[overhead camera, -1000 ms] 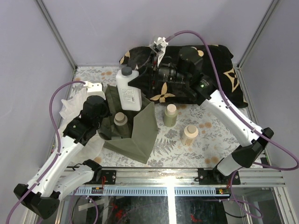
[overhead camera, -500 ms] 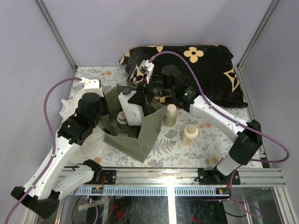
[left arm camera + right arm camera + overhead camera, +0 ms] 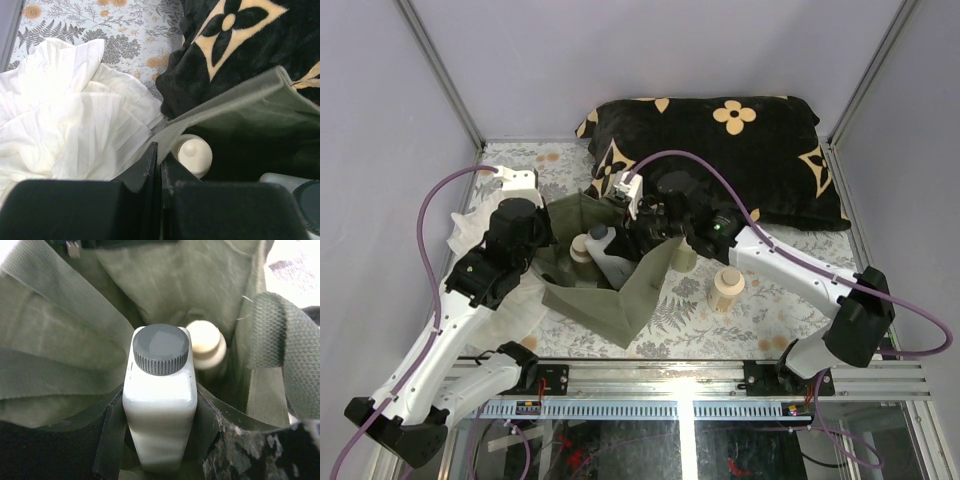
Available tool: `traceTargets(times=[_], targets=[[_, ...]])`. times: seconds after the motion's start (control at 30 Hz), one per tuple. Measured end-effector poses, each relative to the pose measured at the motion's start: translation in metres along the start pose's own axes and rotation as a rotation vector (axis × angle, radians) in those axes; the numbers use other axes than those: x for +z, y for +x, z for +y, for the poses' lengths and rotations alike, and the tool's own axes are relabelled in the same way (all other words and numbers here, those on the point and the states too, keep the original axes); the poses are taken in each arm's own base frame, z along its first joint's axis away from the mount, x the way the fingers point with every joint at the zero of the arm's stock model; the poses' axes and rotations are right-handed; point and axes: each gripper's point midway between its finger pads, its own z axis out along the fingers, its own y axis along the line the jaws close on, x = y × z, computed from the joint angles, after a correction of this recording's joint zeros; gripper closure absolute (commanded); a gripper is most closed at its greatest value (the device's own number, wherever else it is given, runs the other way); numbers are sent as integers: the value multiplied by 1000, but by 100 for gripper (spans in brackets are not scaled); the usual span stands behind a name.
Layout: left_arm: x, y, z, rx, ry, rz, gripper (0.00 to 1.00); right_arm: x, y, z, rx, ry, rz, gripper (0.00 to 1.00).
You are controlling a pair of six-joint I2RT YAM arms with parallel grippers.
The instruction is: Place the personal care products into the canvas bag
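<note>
White bottle (image 3: 160, 400), grey-capped, looks like stiff, slick plastic, likely heavy with liquid; its flat sides suit gripping. My right claw (image 3: 159, 447) clamps those sides, holding it in the bag (image 3: 630, 295), centre-left overhead, beside a tan bottle (image 3: 206, 347). Left claw (image 3: 160, 167) is pinched shut on the bag's rim.

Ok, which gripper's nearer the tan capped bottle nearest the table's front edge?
Right gripper: in the olive canvas bag holding a white bottle, close to the tan bottle; left gripper pinches the bag's opposite rim.
</note>
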Motion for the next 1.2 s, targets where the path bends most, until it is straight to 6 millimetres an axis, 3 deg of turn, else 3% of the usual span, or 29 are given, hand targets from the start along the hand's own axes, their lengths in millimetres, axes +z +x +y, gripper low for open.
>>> traceTargets(times=[0.37, 0.6, 0.7, 0.77, 0.9, 1.03, 1.2], targets=[[9, 4, -4, 9, 7, 16, 100, -17, 62, -28, -36, 166, 173, 97], [13, 4, -5, 4, 13, 15, 100, -25, 80, -35, -27, 219, 246, 58], [14, 3, -6, 3, 18, 15, 100, -30, 83, -38, -27, 241, 275, 28], [14, 4, -7, 2, 21, 16, 100, -33, 82, -40, -32, 261, 290, 18], [15, 5, -7, 1, 22, 16, 100, -44, 58, -44, -65, 313, 243, 1], [17, 5, -9, -8, 33, 15, 100, -62, 24, -37, -87, 345, 149, 1], [22, 8, -10, -9, 30, 24, 100, -92, -48, -33, -109, 429, -32, 1]])
